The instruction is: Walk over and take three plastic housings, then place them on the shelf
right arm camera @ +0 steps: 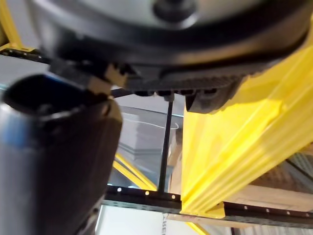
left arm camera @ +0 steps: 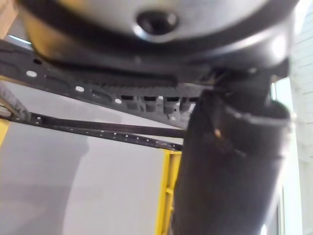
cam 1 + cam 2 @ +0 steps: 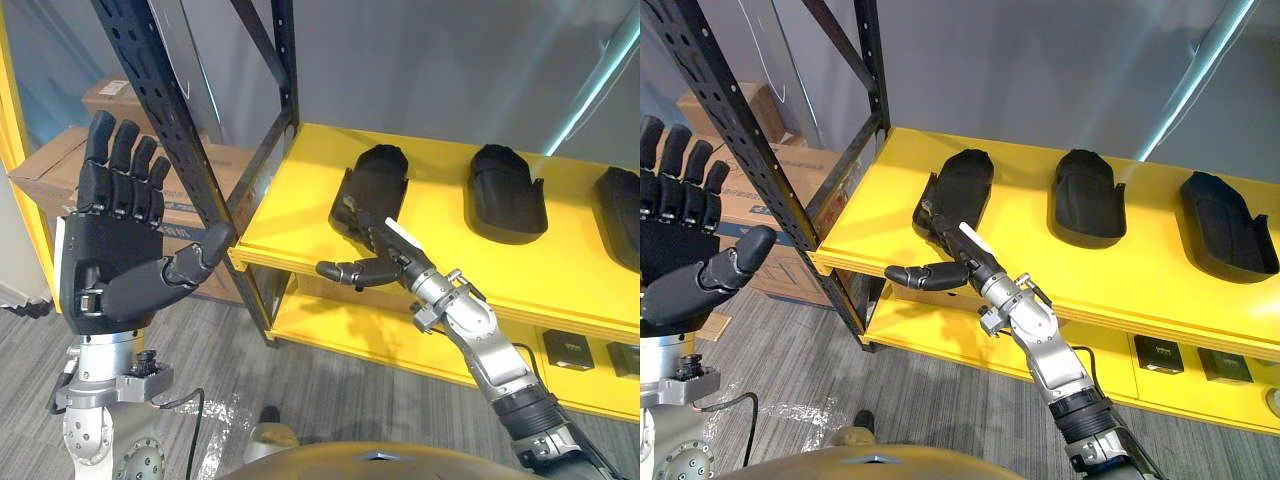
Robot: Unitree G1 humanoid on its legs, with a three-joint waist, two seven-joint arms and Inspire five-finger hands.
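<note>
A grey wall backs a yellow metal shelf with black perforated steel uprights, standing on a grey wood-patterned floor.

In the left eye view, brown cardboard boxes are stacked at the far left behind the upright. Three black plastic housings lie in a row on the upper yellow board and are well apart from one another: the left housing, the middle housing and the right housing, the last cut off by the view's right edge. The robot's right hand is at the near edge of the board, just at the near end of the left housing. Its fingers are stretched out flat toward the left and curl round nothing, and its black thumb points left along the board's near edge. Whether the hand touches the housing cannot be told. The left hand is raised on the near left, in front of the upright, with its palm toward the camera, its fingers straight up and its thumb out to the side. It holds nothing.

In the right eye view, small dark boxes sit on the lower yellow board at the right.

In the left wrist view, a black perforated beam crosses past the hand's dark bulk, and a yellow post stands behind it.

In the right wrist view, the yellow board's edge runs close beside the straight fingers, above a black perforated rail.
</note>
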